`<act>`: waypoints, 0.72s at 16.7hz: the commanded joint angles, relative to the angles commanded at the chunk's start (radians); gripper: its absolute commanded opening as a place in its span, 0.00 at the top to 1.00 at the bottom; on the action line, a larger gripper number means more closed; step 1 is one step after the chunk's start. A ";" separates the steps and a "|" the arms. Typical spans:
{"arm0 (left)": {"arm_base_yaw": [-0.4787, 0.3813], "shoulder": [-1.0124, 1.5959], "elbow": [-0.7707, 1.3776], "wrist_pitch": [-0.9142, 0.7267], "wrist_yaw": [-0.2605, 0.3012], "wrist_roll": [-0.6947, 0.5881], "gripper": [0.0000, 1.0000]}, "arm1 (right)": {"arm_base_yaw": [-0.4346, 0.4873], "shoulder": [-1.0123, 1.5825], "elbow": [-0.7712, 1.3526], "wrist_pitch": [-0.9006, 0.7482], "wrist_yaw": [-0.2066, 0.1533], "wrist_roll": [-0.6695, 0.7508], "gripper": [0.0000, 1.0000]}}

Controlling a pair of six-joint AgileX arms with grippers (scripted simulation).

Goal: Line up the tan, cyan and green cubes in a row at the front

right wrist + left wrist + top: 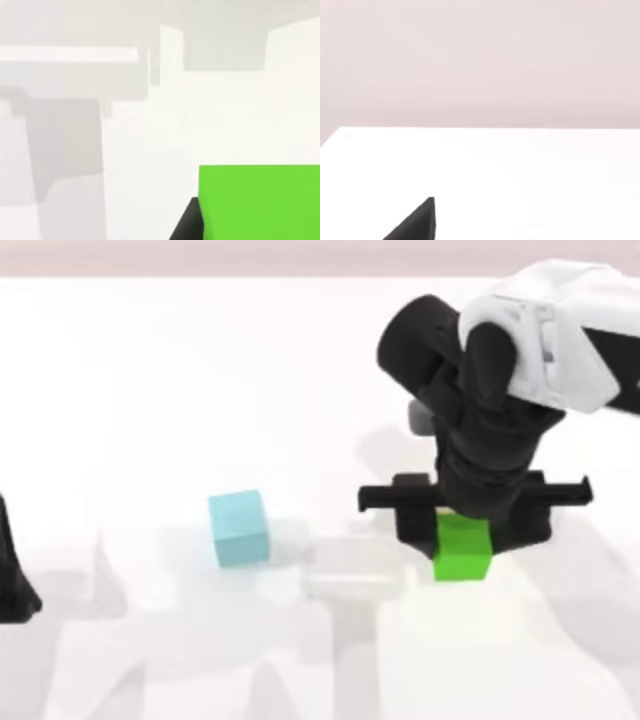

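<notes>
The right gripper (pixel 462 530) grips the green cube (pixel 461 550), which may land crooked beside the cyan cube (pixel 239 528) if released unevenly.

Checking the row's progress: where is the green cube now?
In the top view the green cube sits right of centre near the front, under the right gripper, well right of the cyan cube.

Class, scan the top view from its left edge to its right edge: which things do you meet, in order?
Left arm parked at the left edge → cyan cube → tan cube, very pale against the table → green cube, directly under the right gripper.
</notes>
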 joint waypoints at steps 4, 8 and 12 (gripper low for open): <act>0.000 0.000 0.000 0.000 0.000 0.000 0.00 | -0.003 0.003 0.001 -0.002 -0.002 0.001 1.00; 0.000 0.000 0.000 0.000 0.000 0.000 0.00 | -0.002 0.024 -0.051 0.073 -0.001 0.002 1.00; 0.000 0.000 0.000 0.000 0.000 0.000 0.00 | 0.002 0.071 -0.152 0.231 0.000 0.005 1.00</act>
